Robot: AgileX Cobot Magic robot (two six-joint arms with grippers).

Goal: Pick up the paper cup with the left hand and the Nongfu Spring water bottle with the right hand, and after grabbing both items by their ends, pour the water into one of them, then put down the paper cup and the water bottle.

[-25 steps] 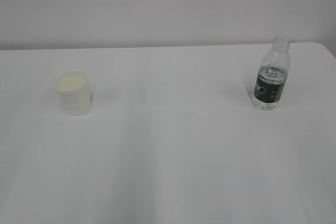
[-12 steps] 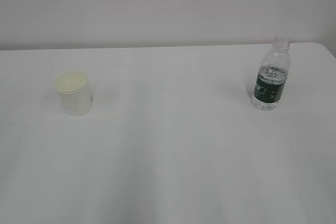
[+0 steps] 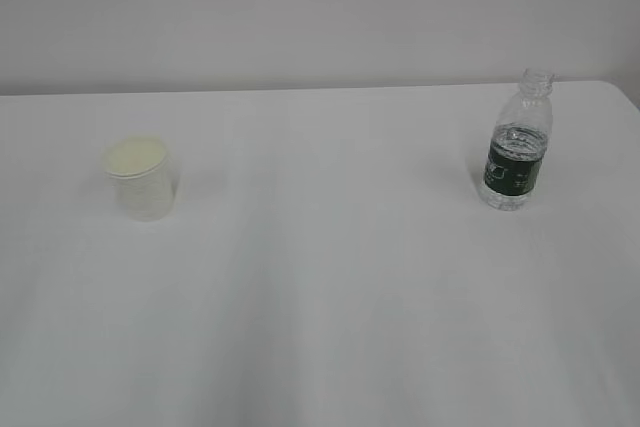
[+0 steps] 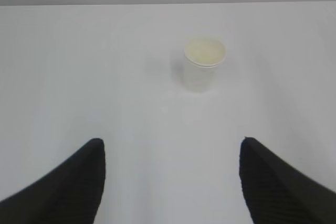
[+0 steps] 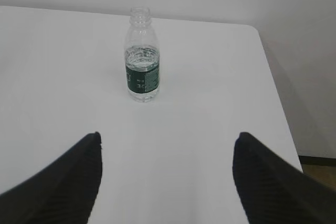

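A: Where do things stand?
B: Small white paper cup [image 3: 143,179] upright at nine o'clock on the white worktop [image 3: 330,277]; clear ribbed green-labelled bottle [image 3: 519,145] at three.
A: Tools?
B: Left tool [image 4: 170,182] and right tool [image 5: 167,177] both wide, empty.

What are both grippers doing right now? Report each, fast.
Left gripper: open, empty, short of the paper cup.
Right gripper: open, empty, short of the water bottle.
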